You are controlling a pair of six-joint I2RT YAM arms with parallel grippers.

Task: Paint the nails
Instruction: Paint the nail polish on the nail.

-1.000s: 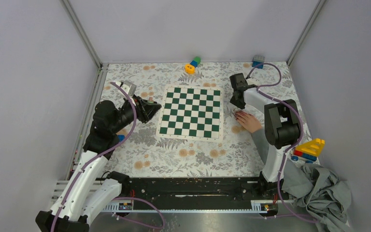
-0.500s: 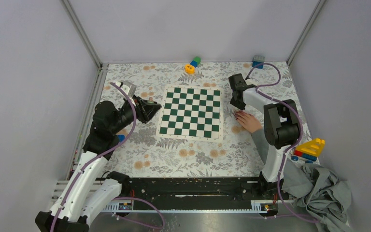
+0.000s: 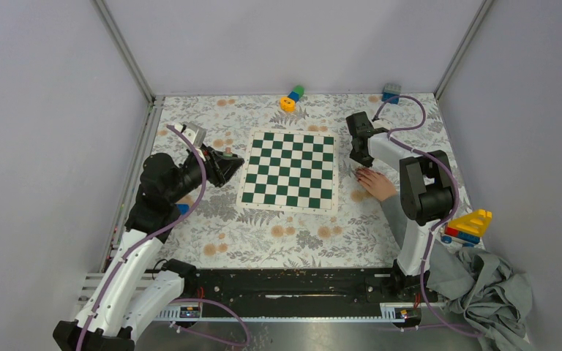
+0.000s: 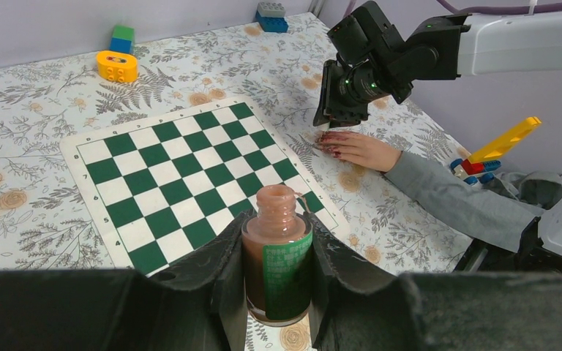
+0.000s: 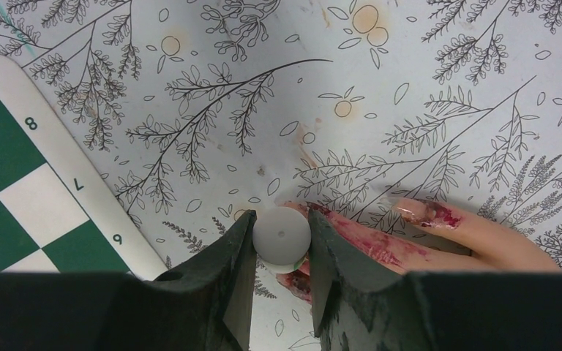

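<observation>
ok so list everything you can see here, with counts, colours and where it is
chessboard: 1, green and white, middle of the table
nail polish bottle: 1, brownish-pink, green label, uncapped, in the robot left hand
white round cap: 1, white, in the robot right hand
block stack: 1, orange, blue and green, far edge
blue block: 1, far right corner
block pile: 1, yellow, red and blue, right edge
cloth: 1, grey, crumpled, near right corner
tablecloth: 1, white floral
person's hand: 1, light skin, grey sleeve, flat, right of the board
nails: a few visible, smeared red
robot left hand: black, left of the board
robot right hand: black, over the person's fingertips
</observation>
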